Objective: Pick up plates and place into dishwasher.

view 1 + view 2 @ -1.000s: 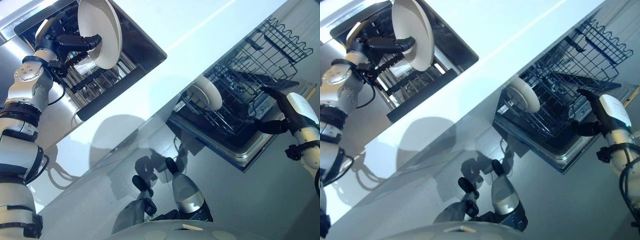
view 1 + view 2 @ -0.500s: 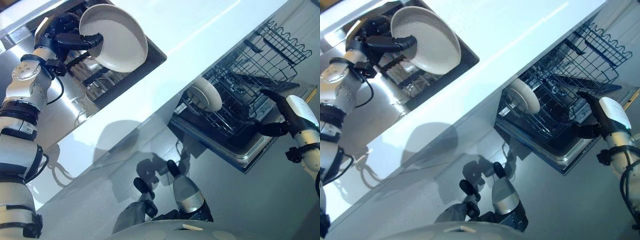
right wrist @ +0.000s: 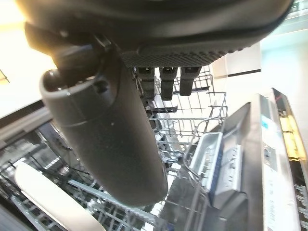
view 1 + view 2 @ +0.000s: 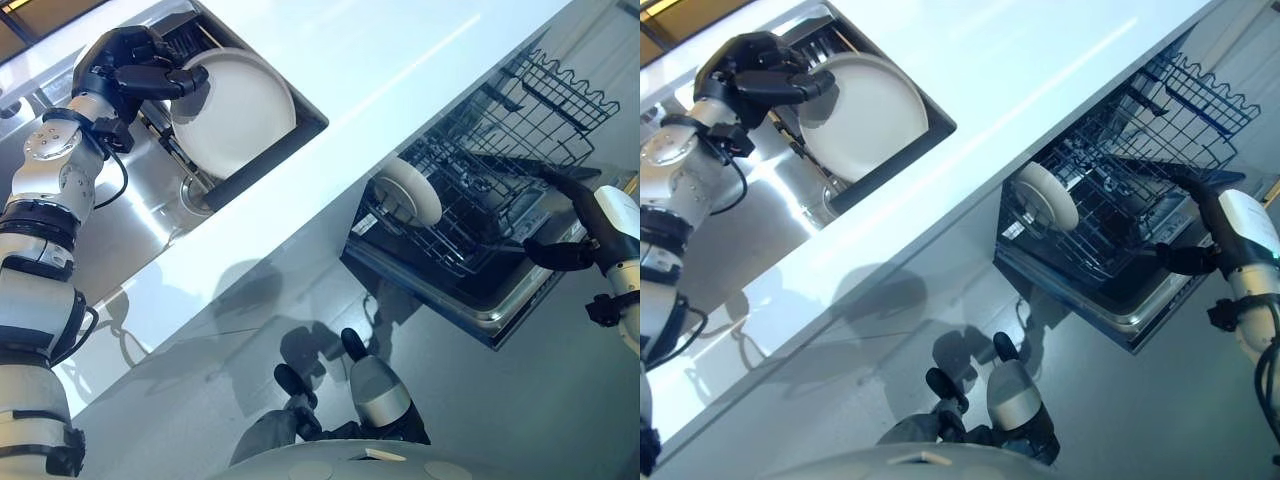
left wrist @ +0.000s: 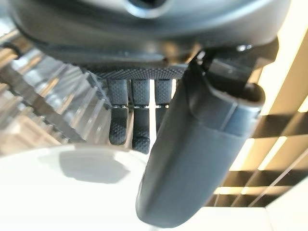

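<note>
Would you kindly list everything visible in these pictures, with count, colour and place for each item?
Plate in sink: one, white, lying in the sink at the robot's left.
Plate in rack: one, white, standing on edge in the dishwasher rack.
Sink: one, steel, set into the counter at the left, with a dark wire rack inside.
Counter: one, white, running across the view.
Dishwasher rack: one, dark wire, pulled out below the counter at the right.
Dishwasher door: one, steel-edged, open beneath the rack.
Left hand: dark, above the plate in the sink, holding nothing.
Right hand: dark with a white cover, open, beside the rack and holding nothing.
</note>
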Tool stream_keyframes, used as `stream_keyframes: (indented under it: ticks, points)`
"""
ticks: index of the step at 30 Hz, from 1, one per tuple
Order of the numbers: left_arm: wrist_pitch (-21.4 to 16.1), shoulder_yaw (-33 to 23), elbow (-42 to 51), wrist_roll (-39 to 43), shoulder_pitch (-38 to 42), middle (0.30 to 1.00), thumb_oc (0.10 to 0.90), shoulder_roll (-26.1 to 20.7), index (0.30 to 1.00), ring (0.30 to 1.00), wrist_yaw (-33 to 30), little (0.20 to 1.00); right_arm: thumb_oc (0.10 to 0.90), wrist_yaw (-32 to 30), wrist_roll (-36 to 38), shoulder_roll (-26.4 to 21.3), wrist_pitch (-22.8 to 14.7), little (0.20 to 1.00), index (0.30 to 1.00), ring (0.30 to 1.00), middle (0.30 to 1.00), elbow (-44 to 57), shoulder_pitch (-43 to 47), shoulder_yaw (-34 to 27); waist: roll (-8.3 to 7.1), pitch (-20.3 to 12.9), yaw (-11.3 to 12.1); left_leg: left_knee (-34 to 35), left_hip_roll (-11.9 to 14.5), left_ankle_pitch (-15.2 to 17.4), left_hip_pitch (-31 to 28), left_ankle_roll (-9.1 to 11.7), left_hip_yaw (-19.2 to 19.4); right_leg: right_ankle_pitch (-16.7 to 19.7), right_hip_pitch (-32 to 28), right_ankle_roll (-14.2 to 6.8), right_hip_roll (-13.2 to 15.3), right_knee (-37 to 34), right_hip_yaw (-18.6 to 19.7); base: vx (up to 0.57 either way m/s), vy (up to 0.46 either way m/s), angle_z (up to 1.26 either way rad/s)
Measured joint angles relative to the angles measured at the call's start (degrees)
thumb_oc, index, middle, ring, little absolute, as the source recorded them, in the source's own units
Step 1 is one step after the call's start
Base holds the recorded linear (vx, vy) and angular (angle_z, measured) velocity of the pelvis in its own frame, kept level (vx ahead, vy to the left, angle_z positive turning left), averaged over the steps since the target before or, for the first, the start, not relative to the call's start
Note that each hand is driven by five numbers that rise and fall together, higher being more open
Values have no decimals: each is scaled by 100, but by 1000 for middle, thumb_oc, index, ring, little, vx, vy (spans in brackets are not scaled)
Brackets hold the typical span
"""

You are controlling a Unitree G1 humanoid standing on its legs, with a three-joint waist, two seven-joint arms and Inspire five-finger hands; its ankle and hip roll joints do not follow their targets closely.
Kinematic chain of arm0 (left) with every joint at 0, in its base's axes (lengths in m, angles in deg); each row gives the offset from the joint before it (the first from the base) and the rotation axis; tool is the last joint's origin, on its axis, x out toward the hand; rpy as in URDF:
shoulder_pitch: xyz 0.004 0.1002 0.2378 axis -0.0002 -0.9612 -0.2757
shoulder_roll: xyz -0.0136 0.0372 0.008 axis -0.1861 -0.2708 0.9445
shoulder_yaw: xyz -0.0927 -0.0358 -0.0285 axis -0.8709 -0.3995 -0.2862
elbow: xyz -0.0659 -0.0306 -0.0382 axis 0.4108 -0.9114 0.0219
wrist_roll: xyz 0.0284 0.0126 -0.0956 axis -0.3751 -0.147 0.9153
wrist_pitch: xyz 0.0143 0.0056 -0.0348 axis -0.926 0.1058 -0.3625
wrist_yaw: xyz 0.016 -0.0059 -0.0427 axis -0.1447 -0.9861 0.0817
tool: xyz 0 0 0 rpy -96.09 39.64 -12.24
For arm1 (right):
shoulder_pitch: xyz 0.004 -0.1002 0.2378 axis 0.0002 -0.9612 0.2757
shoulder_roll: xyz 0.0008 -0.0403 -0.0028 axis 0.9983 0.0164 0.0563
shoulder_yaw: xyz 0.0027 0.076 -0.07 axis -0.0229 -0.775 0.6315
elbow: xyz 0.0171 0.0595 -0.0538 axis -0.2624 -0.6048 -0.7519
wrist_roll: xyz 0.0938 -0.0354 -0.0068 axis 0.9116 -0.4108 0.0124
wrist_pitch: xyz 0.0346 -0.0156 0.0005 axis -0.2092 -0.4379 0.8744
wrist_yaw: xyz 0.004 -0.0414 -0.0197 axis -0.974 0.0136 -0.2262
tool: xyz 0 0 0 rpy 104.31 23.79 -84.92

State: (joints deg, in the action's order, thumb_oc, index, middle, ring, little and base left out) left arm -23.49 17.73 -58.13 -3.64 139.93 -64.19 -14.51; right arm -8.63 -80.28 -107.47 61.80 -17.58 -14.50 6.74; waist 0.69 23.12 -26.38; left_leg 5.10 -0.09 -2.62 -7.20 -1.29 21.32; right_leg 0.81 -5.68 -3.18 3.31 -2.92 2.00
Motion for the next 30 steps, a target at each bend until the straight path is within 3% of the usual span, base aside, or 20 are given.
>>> stream_keyframes:
  ticks: [8, 16, 19, 28, 29, 30]
  points:
    - [-1, -3, 304, -3, 0, 300, 100, 0, 300, 300, 26, 200, 800, 130, 1060, 266, -286, 900, 900, 900, 900, 50, 3, -116, 67, -376, 15, 15, 3, -4, -3, -6, -62, 0, -37, 0, 0, -6, -66, -65, 26, 4]
    - [-19, -3, 886, -6, -1, 300, 100, 1, 300, 300, -46, 200, 800, 238, 2021, 415, -919, 900, 900, 900, 900, 252, 10, -124, 108, -939, 62, 29, -3, -6, -26, -10, -106, -1, -66, 0, 5, -16, -77, -52, 44, 1]
    - [-20, -3, 1187, -10, -2, 300, 100, 1, 300, 300, -46, 200, 800, 250, 2063, 419, -1109, 900, 900, 900, 900, 254, 18, -126, 195, -1098, 90, 30, -8, -7, -27, -11, -114, -2, -68, 0, 7, -13, -78, -30, 36, 0]
    - [-35, 0, 1472, -308, -67, 300, 100, 51, 300, 300, -49, 200, 800, 248, 2050, 419, -1180, 900, 900, 900, 900, 232, 14, -126, 409, -1324, 111, 31, 1, -15, -24, -10, -184, -3, -76, 0, -9, -15, -94, -4, 3, 0]
    - [-34, 0, 1471, -462, -119, 794, 676, 51, 794, 794, -50, 776, 800, 248, 2023, 419, -1180, 900, 900, 900, 900, 232, 13, -126, 423, -1337, 113, 31, 4, -20, -24, -7, -189, -3, -77, 0, -12, -15, -96, 0, 0, 0]
    - [-32, 0, 1449, -668, -172, 900, 800, 51, 900, 900, -37, 900, 800, 253, 2002, 419, -1178, 900, 900, 900, 900, 232, 10, -126, 434, -1353, 113, 31, 5, -24, -24, -6, -194, -3, -78, 0, -14, -16, -98, -46, -63, 1]
